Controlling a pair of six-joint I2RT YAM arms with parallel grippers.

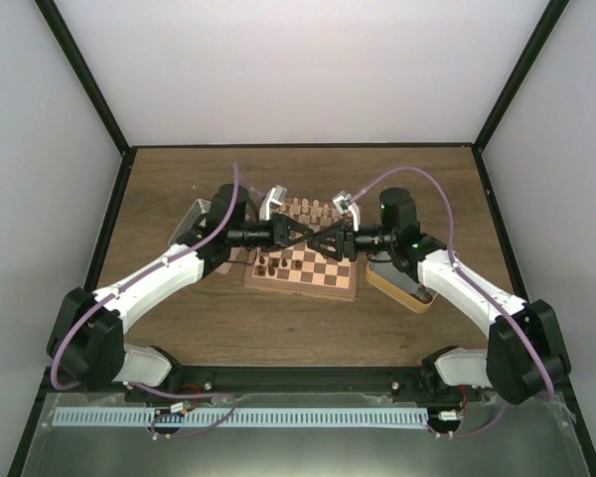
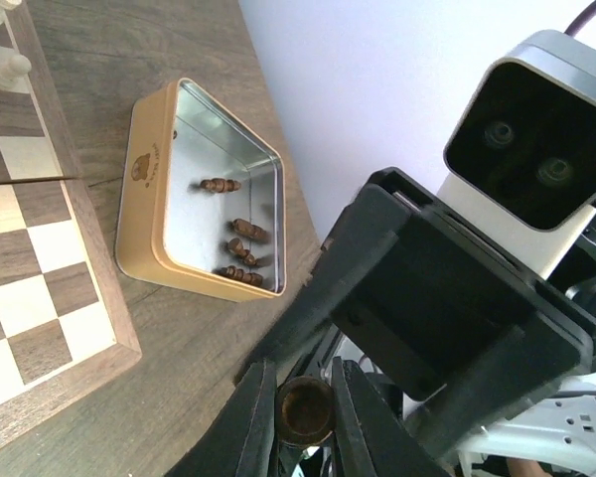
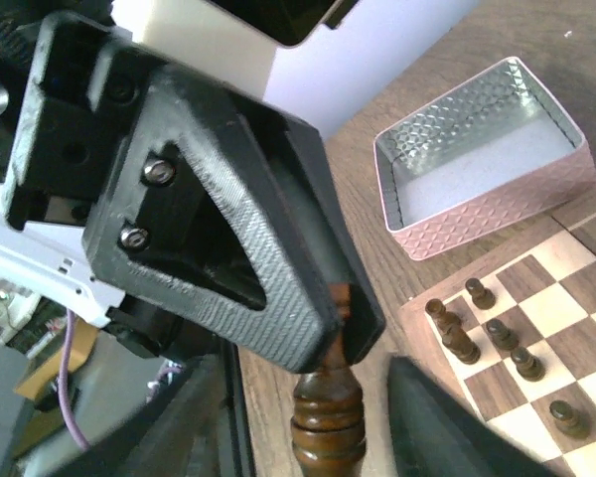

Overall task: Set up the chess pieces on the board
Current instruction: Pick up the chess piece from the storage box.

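Note:
My two grippers meet tip to tip above the board (image 1: 303,289). My left gripper (image 1: 307,233) is shut on one end of a dark brown chess piece (image 3: 328,422). In the left wrist view its round end (image 2: 305,407) sits clamped between my left fingers (image 2: 253,432). In the right wrist view my right gripper (image 3: 313,442) is open, its fingers apart on either side of the piece's lower body without touching it. Several dark pieces (image 3: 497,333) stand on the board's near left squares (image 1: 273,264). Several more lie in the gold tin (image 2: 240,248).
The gold tin (image 1: 402,288) sits right of the board. An empty pink tin (image 3: 497,209) sits left of it, also seen in the top view (image 1: 191,224). Pale cream pieces (image 1: 313,207) stand along the board's far rows. The right wrist camera housing (image 2: 531,149) is close to my left gripper.

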